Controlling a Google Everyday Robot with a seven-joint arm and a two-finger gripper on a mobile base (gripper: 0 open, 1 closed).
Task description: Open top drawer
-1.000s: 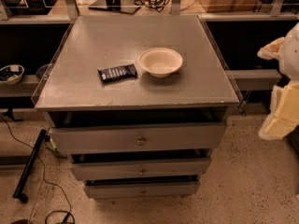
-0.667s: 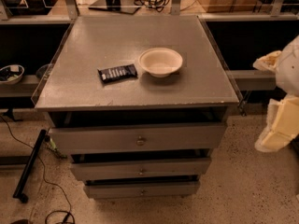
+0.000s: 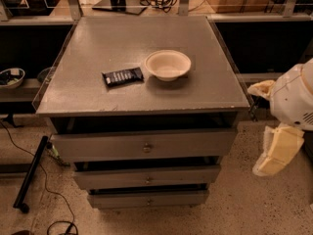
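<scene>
- We see the gripper point(image 3: 255, 129) at the right edge of the view, on a white arm point(image 3: 296, 99), hanging beside the grey cabinet point(image 3: 122, 43) and above the speckled floor point(image 3: 244, 209).
- Its two cream fingers point(image 3: 279, 151) stand apart, one high and one low, and we see nothing held between them.
- The top drawer point(image 3: 98, 146) sits directly under the cabinet top. It is the widest of the three grey fronts, with a small round knob point(image 3: 146, 147) at its centre.
- A dark gap shows between the cabinet top and this drawer front. We cannot tell how far out the drawer stands.
- The gripper is well to the right of the knob and touches neither the knob nor the drawer.
- Below it we see the middle drawer point(image 3: 98, 177) and the bottom drawer point(image 3: 112, 199), each with its own knob.
- On the cabinet top a pale bowl point(image 3: 167, 64) stands upright, and just to its left lies a dark wrapped bar point(image 3: 122, 76).
- A black cable point(image 3: 45, 187) trails on the floor to the left of the cabinet.
</scene>
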